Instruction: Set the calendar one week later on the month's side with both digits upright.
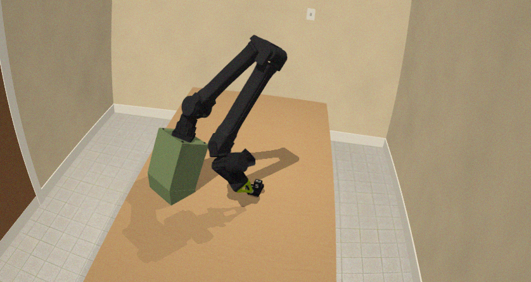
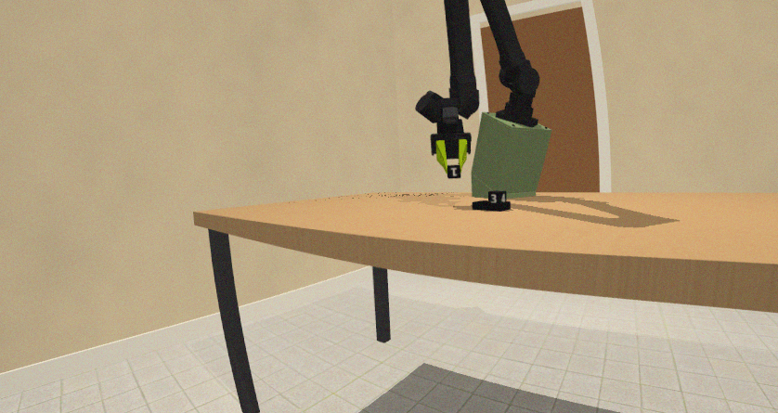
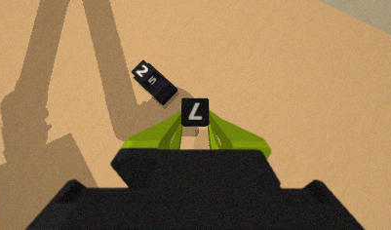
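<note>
My gripper (image 1: 244,188) (image 2: 452,166) (image 3: 195,115) is shut on a black number cube (image 2: 453,172) (image 3: 195,112) and holds it in the air above the table. The cube's end face shows a 7 in the wrist view and a 1 toward the exterior camera. The black tray (image 1: 255,194) (image 2: 481,206) (image 3: 167,93) lies flat on the table, just beyond and beside the gripper. The second cube (image 1: 258,185) (image 2: 496,197) (image 3: 141,72) stands in one end of the tray, with a 2 on top. The tray's other end is empty.
The wooden table (image 1: 289,224) (image 2: 599,247) (image 3: 284,73) carries the tray. The arm's green base block (image 1: 174,168) (image 2: 509,160) stands at the table's edge near the tray. The arm's shadow falls across the table.
</note>
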Robot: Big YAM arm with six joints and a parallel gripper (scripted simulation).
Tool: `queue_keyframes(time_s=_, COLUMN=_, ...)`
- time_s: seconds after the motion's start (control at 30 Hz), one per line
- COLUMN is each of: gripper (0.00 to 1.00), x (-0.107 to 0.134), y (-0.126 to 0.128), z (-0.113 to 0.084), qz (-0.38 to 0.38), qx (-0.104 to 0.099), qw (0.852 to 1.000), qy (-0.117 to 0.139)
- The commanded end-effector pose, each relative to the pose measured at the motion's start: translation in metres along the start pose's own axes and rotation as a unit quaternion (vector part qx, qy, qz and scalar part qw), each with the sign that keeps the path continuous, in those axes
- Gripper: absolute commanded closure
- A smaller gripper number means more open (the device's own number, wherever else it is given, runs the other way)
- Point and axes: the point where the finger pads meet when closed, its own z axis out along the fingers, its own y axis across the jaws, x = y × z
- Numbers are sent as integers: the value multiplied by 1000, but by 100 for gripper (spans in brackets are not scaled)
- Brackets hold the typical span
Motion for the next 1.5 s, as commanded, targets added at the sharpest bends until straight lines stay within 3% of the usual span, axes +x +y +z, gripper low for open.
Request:
queue_keyframes(time_s=0.0, gripper=75, x=4, y=-1, z=-7, qz=19, qx=17, qw=999, qy=-22)
queue_keyframes(time_s=0.9, gripper=75, x=4, y=-5, z=-6, qz=14, qx=20, qw=999, qy=-31)
queue_keyframes(time_s=1.1, gripper=75, x=4, y=-2, z=4, qz=4, qx=9, qw=1000, qy=-29)
queue_keyframes(time_s=1.47, gripper=75, x=11, y=-1, z=11, qz=5, qx=9, qw=1000, qy=-29)
